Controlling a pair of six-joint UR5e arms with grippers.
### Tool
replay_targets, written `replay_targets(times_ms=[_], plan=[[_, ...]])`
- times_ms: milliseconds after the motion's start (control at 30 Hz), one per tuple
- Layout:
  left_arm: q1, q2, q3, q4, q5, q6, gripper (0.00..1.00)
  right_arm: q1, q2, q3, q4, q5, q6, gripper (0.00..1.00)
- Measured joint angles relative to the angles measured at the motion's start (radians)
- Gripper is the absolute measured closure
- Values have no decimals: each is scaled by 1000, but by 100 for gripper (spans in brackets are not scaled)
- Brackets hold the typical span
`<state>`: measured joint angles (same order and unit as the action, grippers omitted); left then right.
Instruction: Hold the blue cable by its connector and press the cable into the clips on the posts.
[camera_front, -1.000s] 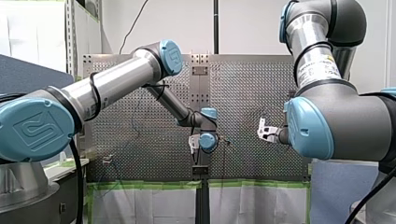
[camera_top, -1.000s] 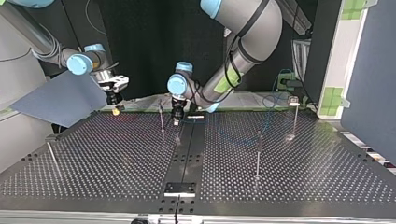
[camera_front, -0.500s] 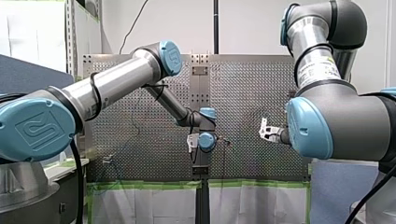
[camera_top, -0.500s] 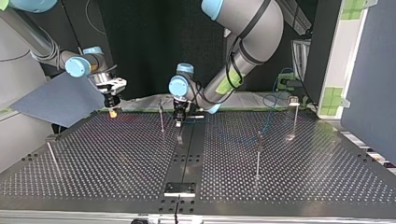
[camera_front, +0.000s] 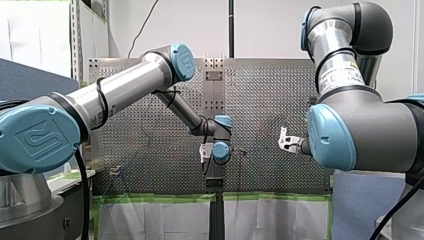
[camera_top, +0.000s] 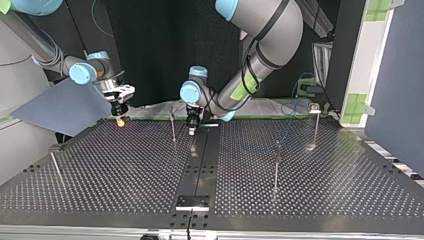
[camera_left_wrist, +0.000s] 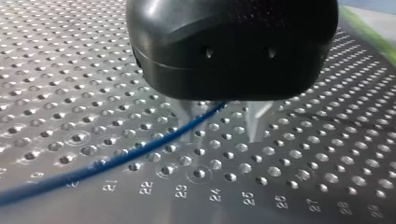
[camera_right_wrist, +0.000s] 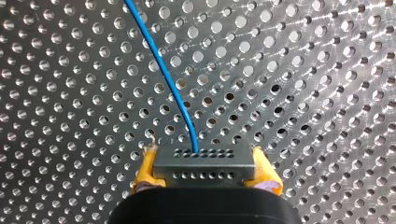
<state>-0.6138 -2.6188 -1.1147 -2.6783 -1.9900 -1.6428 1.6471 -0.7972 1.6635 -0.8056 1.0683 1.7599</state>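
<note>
Bench (camera_right_wrist: 70, 70) beneath is perforated; connector (camera_right_wrist: 204, 161) is clamped in my right pincer (camera_right_wrist: 205, 171); blue cable (camera_right_wrist: 161, 65) is straddled by my parted left pincer (camera_left_wrist: 220, 122).

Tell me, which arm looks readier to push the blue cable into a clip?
Probably left: my left gripper hangs beside a post, with the blue cable running just below it; my right gripper is occupied clamping the connector.

L arm (camera_front: 120, 92) is seen stretched in to perforated table (camera_front: 265, 95) centre, L gripper (camera_front: 204, 153) pointed at it; R gripper (camera_front: 283, 140) is held well apart, rt side.
</note>
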Motion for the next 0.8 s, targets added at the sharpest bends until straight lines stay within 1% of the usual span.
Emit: replay_targets(times_ms=[67, 100, 133, 167, 200, 233, 333, 433, 567, 800], plan=[[0, 1, 0, -12, 0, 20, 26, 0, 0, 0, 0, 0, 0, 100], [0, 1, 0, -17, 0, 29, 26, 1, 0, 0, 0, 0, 0, 100], [0, 1, 0, -24, 0, 41, 12, 1, 0, 0, 0, -1, 0, 100], [-1, 1, 0, -29, -1, 50, 4, 2, 0, 0, 1, -1, 0, 100], [-1, 1, 0, -35, -1, 59, 4, 2, 0, 0, 2, -2, -1, 100], [-1, 1, 0, -44, -2, 71, 0, 3, 0, 0, 3, -4, -1, 100], [-2, 2, 0, -72, -3, 98, 0, 4, 0, 0, 9, -7, -2, 100], [-5, 2, 0, -100, -4, 109, 0, 4, 0, 0, 13, -9, -3, 100], [-14, 3, 0, -134, -18, 106, 0, 5, 0, 0, 18, -10, -5, 100], [-43, 25, -4, -148, -29, 91, 0, 5, 0, 0, 29, -11, -10, 100]])
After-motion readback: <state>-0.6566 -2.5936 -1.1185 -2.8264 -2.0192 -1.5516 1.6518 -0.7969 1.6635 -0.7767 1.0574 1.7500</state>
